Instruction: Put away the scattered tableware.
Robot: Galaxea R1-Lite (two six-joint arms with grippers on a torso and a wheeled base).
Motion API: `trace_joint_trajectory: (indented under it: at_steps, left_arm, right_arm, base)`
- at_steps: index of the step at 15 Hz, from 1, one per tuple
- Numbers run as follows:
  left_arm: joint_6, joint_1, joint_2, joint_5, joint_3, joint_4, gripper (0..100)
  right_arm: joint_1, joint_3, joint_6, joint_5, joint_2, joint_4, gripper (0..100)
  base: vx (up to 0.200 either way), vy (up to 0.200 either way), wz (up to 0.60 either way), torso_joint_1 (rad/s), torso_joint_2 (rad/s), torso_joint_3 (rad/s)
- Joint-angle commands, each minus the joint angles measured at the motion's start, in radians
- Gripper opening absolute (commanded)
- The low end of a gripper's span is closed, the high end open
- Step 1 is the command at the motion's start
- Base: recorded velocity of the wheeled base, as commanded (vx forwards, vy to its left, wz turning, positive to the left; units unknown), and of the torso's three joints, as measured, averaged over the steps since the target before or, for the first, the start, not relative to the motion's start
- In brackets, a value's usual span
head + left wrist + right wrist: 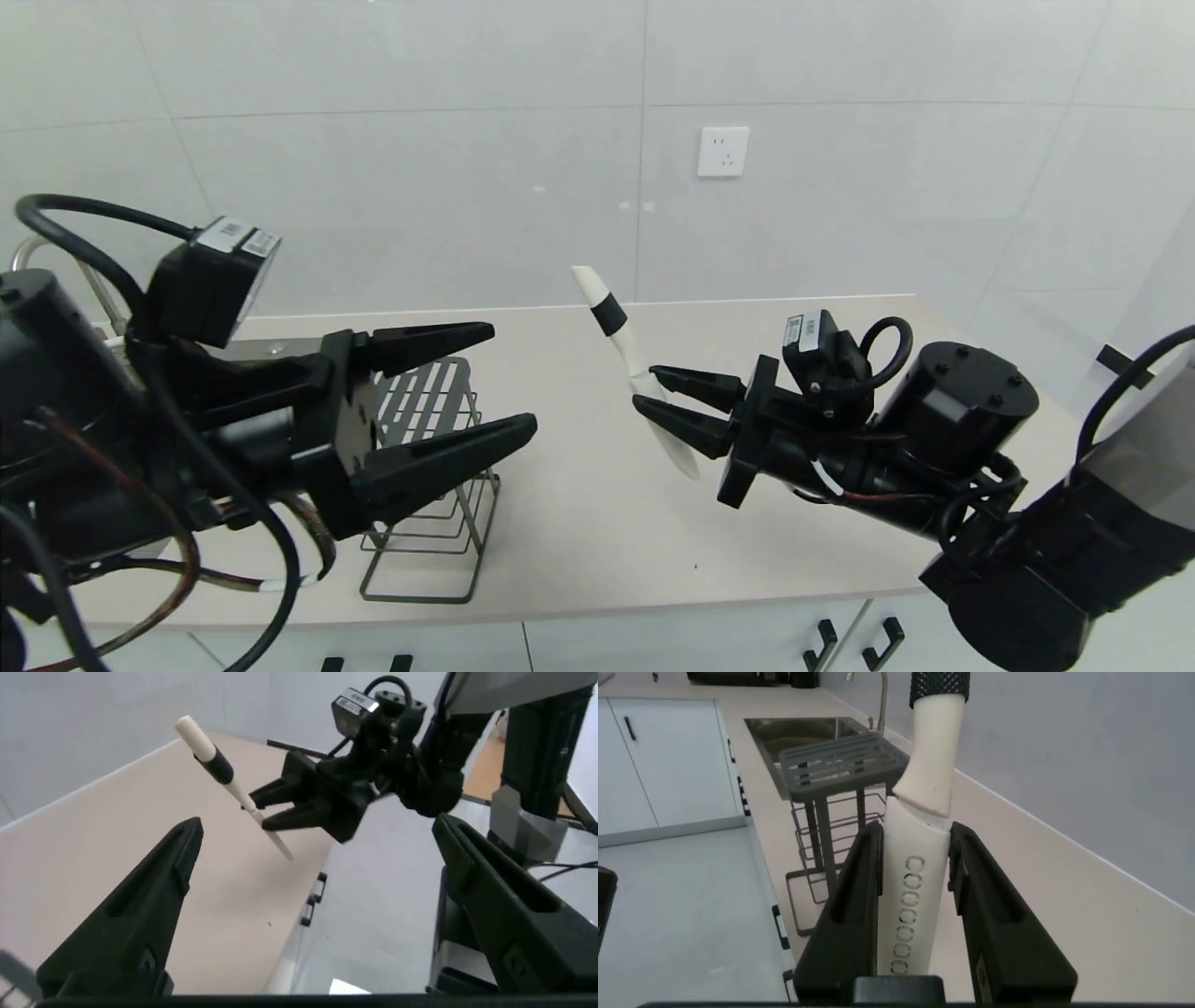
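— One pale countertop [579,523] is the biggest thing, running along the tiled wall. What sits on it?

— Sunk into its left end is a steel sink [785,723]. Just beside that stands a grey wire rack [425,392] with a slatted top, close to the counter's front edge.

— And the arms?

— In the head view the left gripper [513,376] hangs in front of the rack, its two black fingers spread wide with nothing between them. The right gripper [645,386] is off to the right above the counter, well apart from the left one, and its fingers are pressed against a knife [624,343].

— Where does it hold the knife?

— By the white blade, just below the handle. The right wrist view shows a row of small round holes down the blade between the two fingers. The cream handle has a black band and points up toward the wall, while the blade tip slants down. The whole knife is tilted and clear of the counter.

— Anything smaller?

— A white wall outlet [723,151] sits above the counter, and black cabinet handles [822,644] show below its front edge.
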Motion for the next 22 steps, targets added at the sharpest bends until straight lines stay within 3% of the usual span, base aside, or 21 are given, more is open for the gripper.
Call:
trace_joint_trajectory:
  at_steps: [1, 9, 11, 13, 19, 21, 22]
  left_arm:
    - [-0.003, -0.032, 0.148, 0.003, 0.000, -0.083, 100]
    - [-0.014, -0.050, 0.372, 0.006, -0.111, -0.410, 100]
    - [-0.046, -0.053, 0.388, 0.006, -0.131, -0.454, 100]
    - [-0.101, -0.064, 0.404, 0.006, -0.177, -0.508, 100]
    - [-0.126, -0.077, 0.451, 0.006, -0.250, -0.508, 100]
    - [-0.185, -0.098, 0.447, 0.006, -0.307, -0.508, 100]
    - [-0.199, -0.101, 0.447, 0.006, -0.318, -0.508, 100]
  right_arm:
    - [0.001, -0.016, 0.000, 0.000, -0.005, -0.001, 0]
    - [0.061, -0.073, 0.023, -0.003, -0.004, -0.001, 0]
    - [0.063, -0.073, 0.023, -0.003, -0.004, -0.001, 0]
    - [0.064, -0.069, 0.023, -0.001, -0.008, -0.001, 0]
    - [0.073, -0.070, 0.023, 0.000, -0.022, -0.001, 0]
    - [0.073, -0.075, 0.021, 0.000, -0.022, -0.001, 0]
    - [0.072, -0.076, 0.021, 0.000, -0.022, -0.001, 0]
  base:
    - [0.000, 0.000, 0.00, 0.000, 0.00, 0.000]
    - [0.000, 0.000, 0.00, 0.000, 0.00, 0.000]
    - [0.000, 0.000, 0.00, 0.000, 0.00, 0.000]
    - [0.000, 0.000, 0.00, 0.000, 0.00, 0.000]
    - [0.000, 0.000, 0.00, 0.000, 0.00, 0.000]
    - [0.000, 0.000, 0.00, 0.000, 0.00, 0.000]
    - [0.000, 0.000, 0.00, 0.000, 0.00, 0.000]
